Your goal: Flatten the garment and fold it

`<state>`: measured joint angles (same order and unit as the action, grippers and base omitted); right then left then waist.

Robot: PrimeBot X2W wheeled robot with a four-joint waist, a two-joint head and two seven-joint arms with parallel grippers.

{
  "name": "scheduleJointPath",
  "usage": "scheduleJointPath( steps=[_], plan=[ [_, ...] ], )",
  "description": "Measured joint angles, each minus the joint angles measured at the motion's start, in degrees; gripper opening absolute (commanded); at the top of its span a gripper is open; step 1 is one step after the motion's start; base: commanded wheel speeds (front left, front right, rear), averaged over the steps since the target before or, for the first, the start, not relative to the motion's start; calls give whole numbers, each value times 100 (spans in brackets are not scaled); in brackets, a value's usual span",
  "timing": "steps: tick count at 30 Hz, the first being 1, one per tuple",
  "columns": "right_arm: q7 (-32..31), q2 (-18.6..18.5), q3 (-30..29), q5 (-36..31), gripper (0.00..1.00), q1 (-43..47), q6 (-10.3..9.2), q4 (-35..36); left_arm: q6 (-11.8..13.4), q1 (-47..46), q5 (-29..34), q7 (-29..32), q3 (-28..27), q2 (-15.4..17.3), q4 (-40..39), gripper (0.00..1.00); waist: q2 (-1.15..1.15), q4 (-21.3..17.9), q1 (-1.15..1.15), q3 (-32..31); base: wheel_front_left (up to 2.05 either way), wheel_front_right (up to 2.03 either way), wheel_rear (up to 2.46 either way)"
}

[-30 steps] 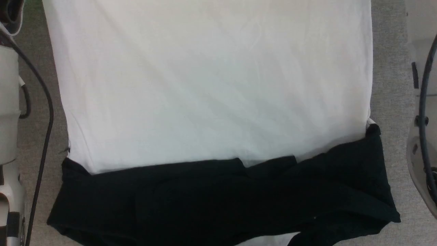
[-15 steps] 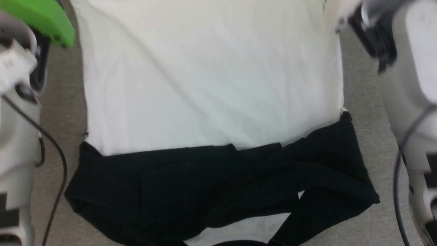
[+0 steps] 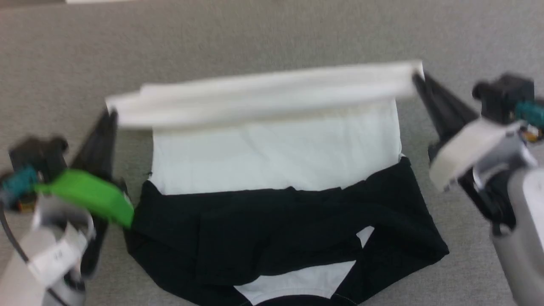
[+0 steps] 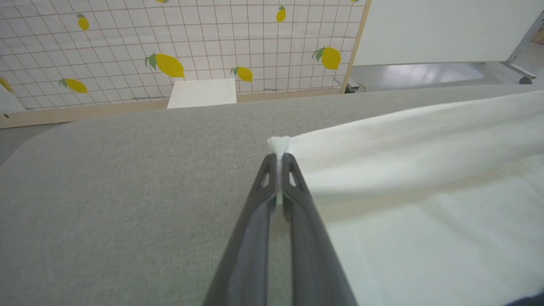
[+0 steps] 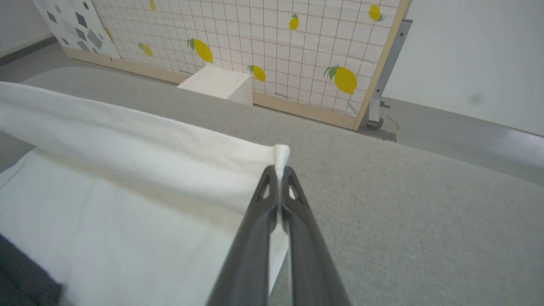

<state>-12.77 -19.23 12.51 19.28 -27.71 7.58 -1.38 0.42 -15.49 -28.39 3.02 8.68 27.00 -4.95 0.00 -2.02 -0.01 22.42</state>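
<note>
The garment (image 3: 272, 161) lies on the grey table, its white body in the middle and its black sleeves and shoulders bunched along the near edge. Its far white hem (image 3: 263, 95) is lifted off the table and stretched between both grippers. My left gripper (image 3: 111, 114) is shut on the hem's left corner (image 4: 278, 145). My right gripper (image 3: 417, 75) is shut on the right corner (image 5: 281, 154). A white patch (image 3: 297, 282) shows through the black cloth at the bottom.
The grey felt table (image 3: 255, 38) stretches beyond the garment. Behind it stand a lemon-patterned grid panel (image 4: 191, 46), a white box (image 4: 203, 92) and a pale wall (image 5: 467, 51).
The camera has pulled back, so more table shows. Both grippers have come into view, holding the white hem raised and drawn toward the black part; earlier the white body lay flat.
</note>
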Motion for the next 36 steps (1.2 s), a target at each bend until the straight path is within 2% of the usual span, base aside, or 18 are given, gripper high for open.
scheduleJointPath(
  steps=[5,15,20,23,25,30,31,32,36],
  plan=[
    [-554,33,-416,20,0,1154,0,641,91,1111,-298,100,2,-32,-305,0,0,93,0,-459,0,0,0],
    [-1670,400,-1073,-119,0,2876,1,1445,115,2273,-667,304,265,-240,-316,0,0,355,0,-1013,0,0,0],
    [-2081,602,-1260,-282,0,3402,1,1485,69,2490,-728,347,403,-294,-68,0,0,474,0,-1124,0,0,0],
    [-2306,786,-1401,-412,0,3685,1,1422,-45,2506,-749,344,538,-318,192,0,0,534,0,-1174,0,0,0],
    [-2461,1011,-1506,-545,0,3899,1,1249,-141,2497,-750,325,712,-416,528,0,0,576,0,-1219,0,0,0],
    [-2554,1146,-1474,-590,0,3953,0,928,-189,2481,-749,319,880,-524,880,0,0,570,0,-1244,0,0,0],
    [-2553,1159,-1471,-606,78,3953,0,887,-188,2477,-748,316,895,-535,933,95,0,567,0,-1255,0,0,0],
    [-2554,1182,-1486,-605,100,3955,0,854,-185,2478,-748,313,896,-544,973,100,0,565,0,-1269,0,0,0],
    [-2730,1307,-1589,-560,100,4028,0,857,-127,2486,-740,260,900,-576,1031,100,0,563,0,-1372,0,0,0]
  ],
)
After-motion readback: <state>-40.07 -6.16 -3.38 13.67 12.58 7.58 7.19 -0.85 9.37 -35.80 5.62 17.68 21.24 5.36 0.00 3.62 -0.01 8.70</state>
